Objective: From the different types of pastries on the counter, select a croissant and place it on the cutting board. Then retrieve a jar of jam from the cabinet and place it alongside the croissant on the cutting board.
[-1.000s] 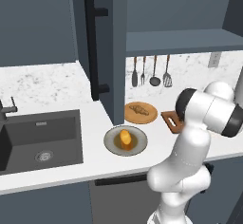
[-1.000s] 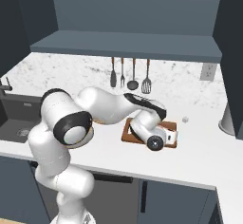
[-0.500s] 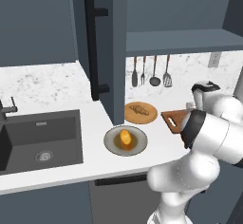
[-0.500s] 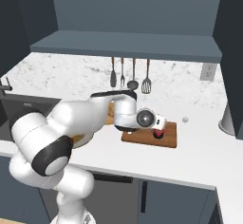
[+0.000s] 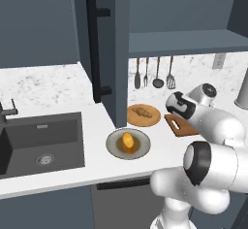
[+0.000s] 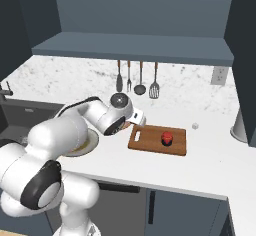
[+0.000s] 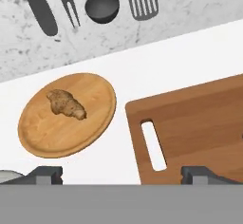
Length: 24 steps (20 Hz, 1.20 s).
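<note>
The croissant (image 7: 66, 104) lies on a round tan wooden plate (image 7: 42, 135), left of the reddish-brown cutting board (image 7: 199, 118). My gripper (image 7: 122, 174) hovers open above the counter between the plate and the board's handle end, with nothing between its fingers. In the right base view the gripper (image 6: 138, 121) hangs over the left end of the cutting board (image 6: 150, 142), and the red jar of jam (image 6: 166, 138) stands on the board to its right. The other pastry (image 5: 127, 139), bright orange, sits on a grey plate (image 5: 114, 148). The cabinet door (image 5: 82, 24) stands open.
Utensils (image 7: 100, 4) hang on the wall behind the plate. The dark sink (image 5: 43, 140) is at the left of the counter (image 6: 210, 165). A small white object (image 6: 195, 126) and a grey cylinder (image 6: 241, 125) stand right of the board.
My hand has lifted from the board and swung left, away from the jar toward the handle end. The jar stays on the board. The jaws stand slightly wider.
</note>
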{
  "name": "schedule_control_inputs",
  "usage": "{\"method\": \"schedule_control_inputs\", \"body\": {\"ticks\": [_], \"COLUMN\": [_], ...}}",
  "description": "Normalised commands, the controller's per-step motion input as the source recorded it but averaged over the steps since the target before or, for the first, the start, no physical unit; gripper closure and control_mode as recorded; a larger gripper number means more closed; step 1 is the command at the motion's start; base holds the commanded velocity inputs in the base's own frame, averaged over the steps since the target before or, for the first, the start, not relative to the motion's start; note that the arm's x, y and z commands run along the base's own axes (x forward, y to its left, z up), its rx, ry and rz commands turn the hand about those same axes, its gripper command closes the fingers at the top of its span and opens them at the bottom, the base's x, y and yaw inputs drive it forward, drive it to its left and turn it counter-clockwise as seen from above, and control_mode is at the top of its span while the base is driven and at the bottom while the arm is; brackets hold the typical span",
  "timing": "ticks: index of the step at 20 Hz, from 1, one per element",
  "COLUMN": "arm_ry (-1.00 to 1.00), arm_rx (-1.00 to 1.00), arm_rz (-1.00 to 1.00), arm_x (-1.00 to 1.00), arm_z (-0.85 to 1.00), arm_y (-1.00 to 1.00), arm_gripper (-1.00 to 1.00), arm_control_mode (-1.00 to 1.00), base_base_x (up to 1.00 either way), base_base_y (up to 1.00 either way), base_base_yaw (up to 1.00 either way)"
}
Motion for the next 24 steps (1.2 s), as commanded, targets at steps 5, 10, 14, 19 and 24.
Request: {"method": "schedule_control_inputs", "body": {"ticks": [5,10,14,19,24], "arm_ry": [0.03,0.0,-0.32,-0.28,0.1], "arm_rx": [0.27,0.15,-0.06,0.0,-0.02], "arm_rz": [0.21,0.11,0.03,0.02,0.0], "arm_x": [0.78,0.16,0.19,0.54,0.0], "arm_z": [0.13,-0.06,-0.17,0.07,-0.34], "arm_y": [0.05,0.53,0.84,0.24,-0.01], "arm_gripper": [-1.0,-1.0,-1.0,-1.0,-1.0], "arm_control_mode": [-1.0,-1.0,-1.0,-1.0,-1.0], "base_base_x": [0.0,0.0,0.0,0.0,0.0], "base_base_y": [0.0,0.0,0.0,0.0,0.0], "base_base_yaw": [0.0,0.0,0.0,0.0,0.0]}}
